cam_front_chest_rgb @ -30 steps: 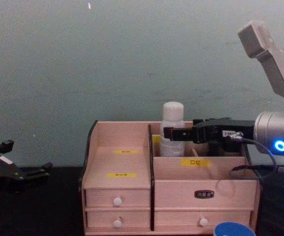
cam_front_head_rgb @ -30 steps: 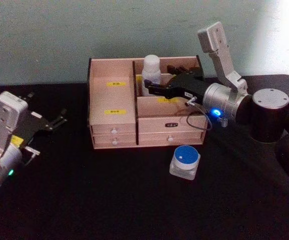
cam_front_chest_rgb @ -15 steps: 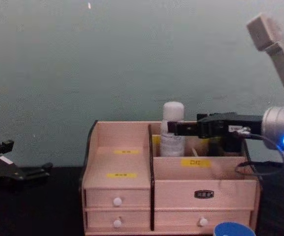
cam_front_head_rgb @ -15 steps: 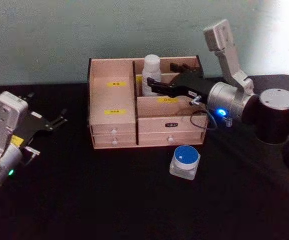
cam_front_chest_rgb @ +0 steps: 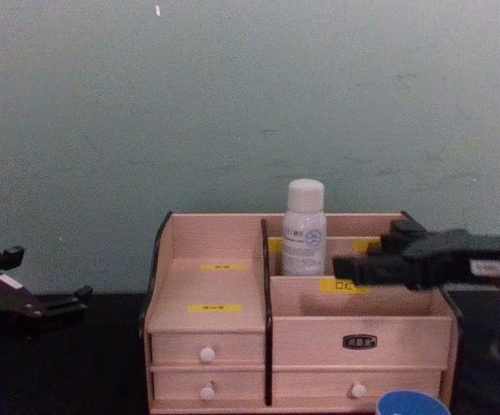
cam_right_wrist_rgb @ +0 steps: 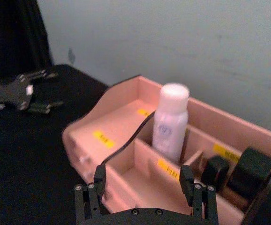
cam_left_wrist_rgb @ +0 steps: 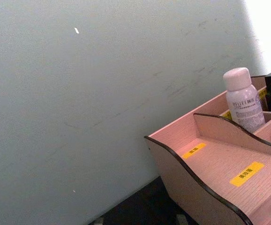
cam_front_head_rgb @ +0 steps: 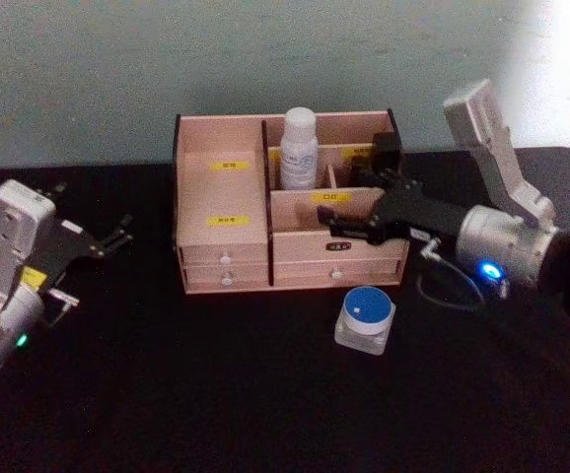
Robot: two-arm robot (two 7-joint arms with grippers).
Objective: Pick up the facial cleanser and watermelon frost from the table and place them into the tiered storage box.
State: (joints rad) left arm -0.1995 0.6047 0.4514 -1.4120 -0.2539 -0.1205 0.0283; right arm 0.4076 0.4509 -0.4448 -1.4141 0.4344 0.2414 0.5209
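Right gripper [cam_front_head_rgb: 332,223], jaws apart and empty, should lift clear of the tiered storage box [cam_front_head_rgb: 224,241]; then straddle the blue-lidded jar [cam_front_head_rgb: 366,313] squarely; left gripper [cam_front_head_rgb: 107,239] parked leftward, open.

The right gripper [cam_front_head_rgb: 326,223] reaches in from the right side of the box [cam_front_head_rgb: 221,236]. Its arm is stretched nearly level, and its tip is before the box's upper right front. Its fingers [cam_right_wrist_rgb: 99,177] stand spread wide with nothing between them. A blue light glows on its wrist [cam_front_head_rgb: 487,268]. The left gripper [cam_front_head_rgb: 117,235] sits parked well left of the box, low over the counter [cam_front_head_rgb: 216,394], pointing toward the box.
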